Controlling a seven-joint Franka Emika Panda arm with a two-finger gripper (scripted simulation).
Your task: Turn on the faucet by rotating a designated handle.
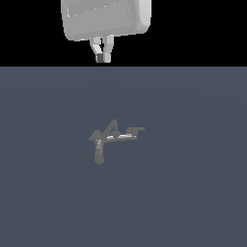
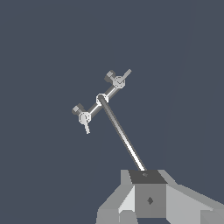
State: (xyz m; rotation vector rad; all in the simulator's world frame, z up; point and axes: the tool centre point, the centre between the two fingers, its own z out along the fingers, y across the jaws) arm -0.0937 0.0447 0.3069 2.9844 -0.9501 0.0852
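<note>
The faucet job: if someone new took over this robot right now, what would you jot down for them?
Gripper: up above the floor, holding nothing, fingers close together; open or shut is unclear.
Faucet: small grey fixture on the floor, well below the gripper.
Handle: short thin lever pointing toward the exterior view's right, untouched.
Done: nothing visible yet.
Left: descend, reach the handle, rotate it.
</note>
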